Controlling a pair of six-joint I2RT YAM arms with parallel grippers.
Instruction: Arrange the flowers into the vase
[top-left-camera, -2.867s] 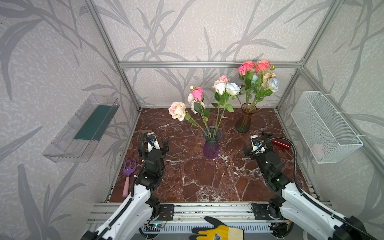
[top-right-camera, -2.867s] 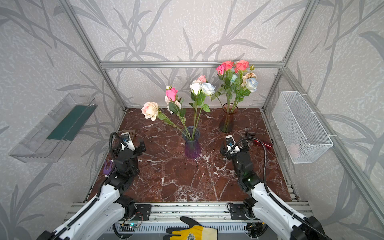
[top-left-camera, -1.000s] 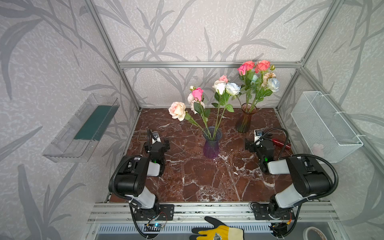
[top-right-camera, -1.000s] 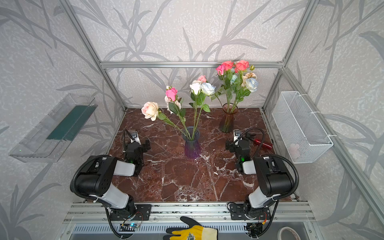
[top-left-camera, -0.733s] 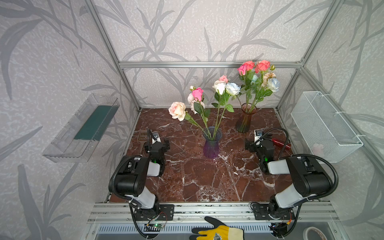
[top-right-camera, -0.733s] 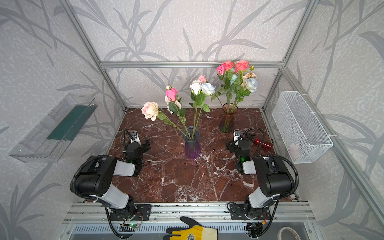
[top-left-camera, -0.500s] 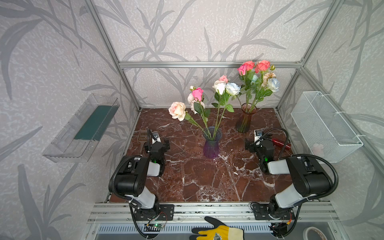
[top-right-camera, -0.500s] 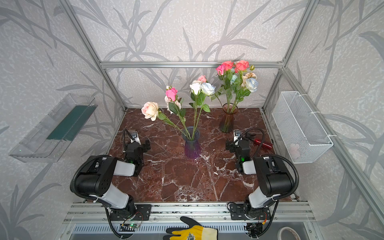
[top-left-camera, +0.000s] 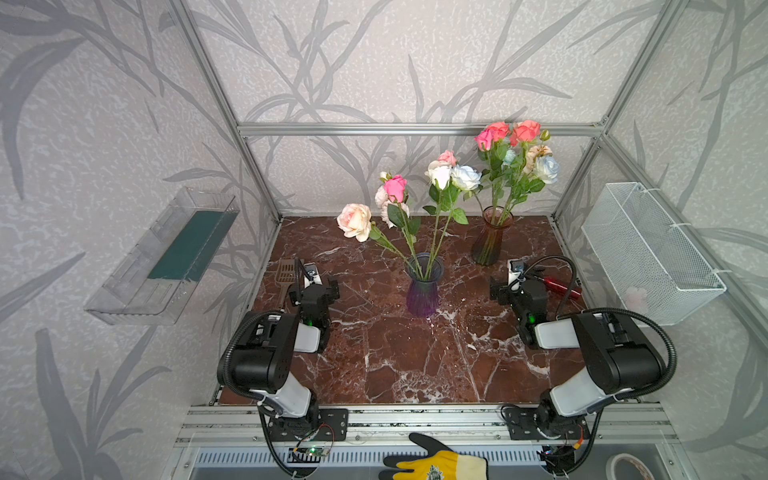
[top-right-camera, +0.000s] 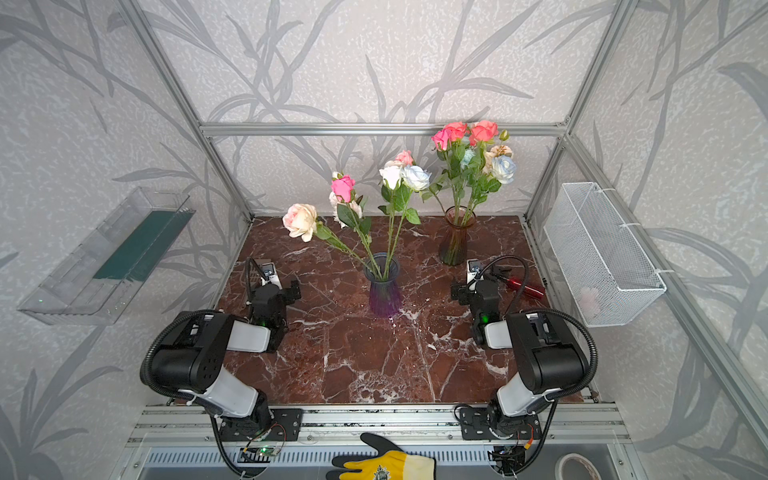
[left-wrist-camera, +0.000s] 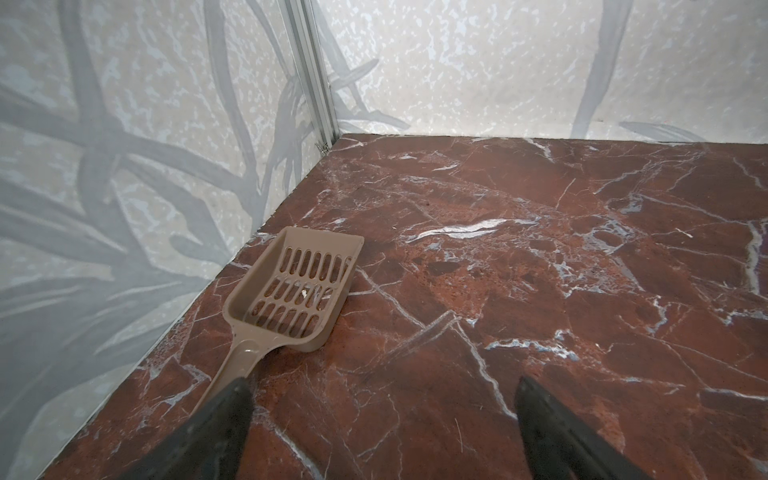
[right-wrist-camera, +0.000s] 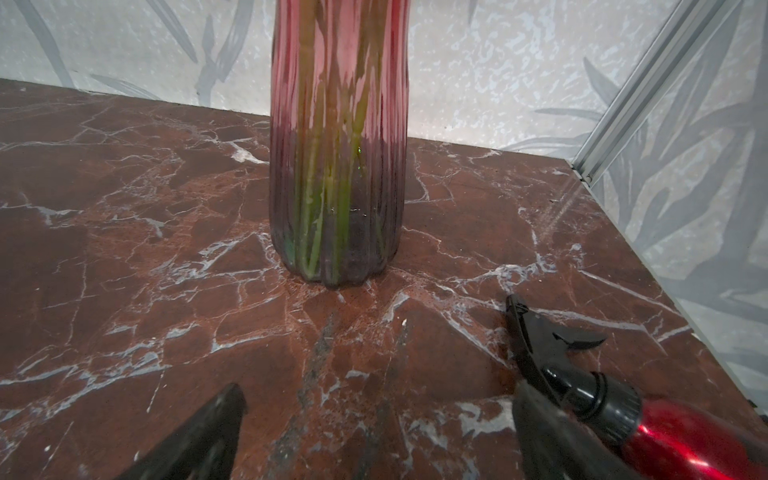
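The left gripper (left-wrist-camera: 380, 395) has its jaws spread wide with nothing between them, low over the red-brown marble tabletop (left-wrist-camera: 519, 257). Just beside it a tan slotted scoop (left-wrist-camera: 291, 286) lies flat near the side wall, its handle running behind one finger; whether they touch cannot be told. The right gripper (right-wrist-camera: 378, 395) is likewise spread and empty. A red spray bottle (right-wrist-camera: 615, 403) with a black trigger head lies on its side right by one finger, partly hidden behind it. Straight ahead of these jaws, apart from them, stands a ribbed reddish glass vase (right-wrist-camera: 336, 166) with green stems showing through its wall. In both top views the flowers (top-left-camera: 451, 178) all stand in two vases. About half a dozen cream, pink, white and pale blue heads fan out from a purple vase (top-left-camera: 424, 286) at mid-table, between the two grippers and a little beyond them. A tighter bunch of coral, pink, cream and pale blue rises from the reddish vase near the back wall. A white wire basket (top-left-camera: 648, 257) hangs on the right wall with something pale inside, too faint to name. A clear tray (top-left-camera: 124, 291) on the left wall holds a dark green slab. A yellow and black glove (top-left-camera: 436, 467) lies in front of the frame.
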